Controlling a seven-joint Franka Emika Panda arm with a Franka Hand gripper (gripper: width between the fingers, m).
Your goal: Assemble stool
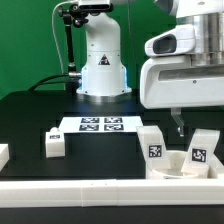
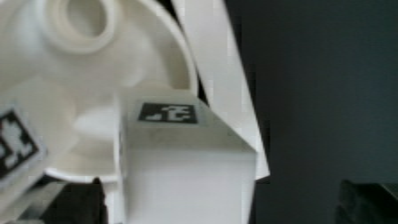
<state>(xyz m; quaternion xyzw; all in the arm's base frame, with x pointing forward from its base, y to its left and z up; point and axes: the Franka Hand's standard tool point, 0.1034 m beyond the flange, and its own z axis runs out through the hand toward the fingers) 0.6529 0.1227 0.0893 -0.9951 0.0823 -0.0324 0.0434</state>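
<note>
The stool parts cluster at the exterior view's right. Two upright white legs (image 1: 152, 143) (image 1: 200, 148) with black-and-white tags stand around the low round seat (image 1: 181, 166). Another leg (image 1: 53, 143) stands alone towards the left. My gripper (image 1: 178, 128) hangs just above the cluster, over the right-hand tagged leg. In the wrist view the gripper (image 2: 214, 206) is open. A long white leg (image 2: 178, 170) with a tag (image 2: 171, 111) runs down between the dark fingers (image 2: 59, 205), with a gap on one side. The seat (image 2: 71, 70) with its hole lies beside that leg.
The marker board (image 1: 98, 124) lies flat in front of the robot base (image 1: 103, 75). A long white rail (image 1: 70, 187) edges the table's front. Another white piece (image 1: 3, 153) shows at the exterior view's left edge.
</note>
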